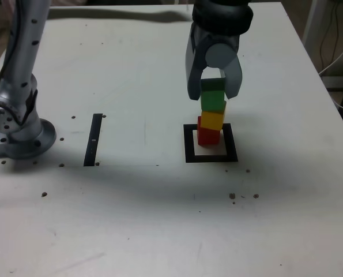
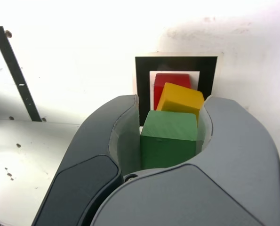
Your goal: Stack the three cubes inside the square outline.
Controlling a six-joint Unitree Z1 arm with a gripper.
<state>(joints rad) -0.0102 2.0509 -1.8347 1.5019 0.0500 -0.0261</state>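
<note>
Pincer (image 2: 170, 136) clamped on green cube (image 2: 169, 137); yellow cube (image 2: 180, 99), red cube (image 2: 172, 82) beneath, within square outline (image 2: 176, 62).

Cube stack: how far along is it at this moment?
Done: the red cube sits inside the square outline with the yellow cube on it, turned slightly askew. In hand: the gripper is shut on the green cube, which looks to rest on the yellow. Left: let go and back away without toppling the stack.
</note>
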